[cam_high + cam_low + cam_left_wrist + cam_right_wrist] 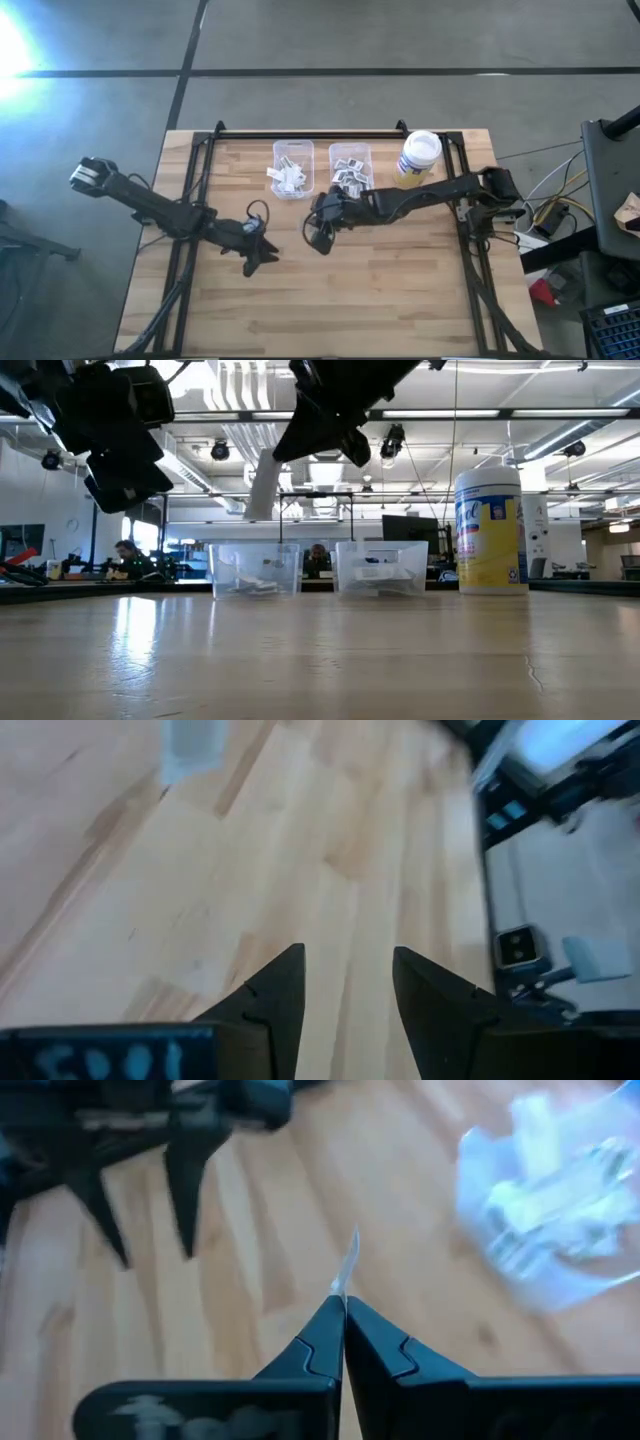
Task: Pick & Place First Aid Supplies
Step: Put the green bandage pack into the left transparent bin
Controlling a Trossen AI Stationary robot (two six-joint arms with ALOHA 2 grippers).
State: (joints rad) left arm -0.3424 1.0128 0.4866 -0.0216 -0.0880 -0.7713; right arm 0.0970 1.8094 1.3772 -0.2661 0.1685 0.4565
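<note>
**Right hand pinching one packet, left hand open and empty**

Right hand [343, 1305] is closed on the edge of a thin pale packet [348, 1265], which sticks out past the fingertips; low view shows the same long strip hanging tilted from it, well above the surface [380, 290]. In the high view this hand [322, 238] sits near the middle of the surface, just in front of the two clear bins. Left hand [347, 982] hovers over bare wood, fingers apart, nothing between them; high view puts it [257, 262] left of centre, near the right hand.

Remaining supplies: long strips piled in the left bin [291, 172], square printed packets in the right bin [350, 168]. White-lidded jar [419, 158] beside the right bin.

Handling, judged: packet looks paper-light, flat, floppy, a bit slick. An edge pinch holds but lets it swing; gripping nearer the middle of the strip would be steadier. Unlikely to break, easy to crease or drop.
</note>
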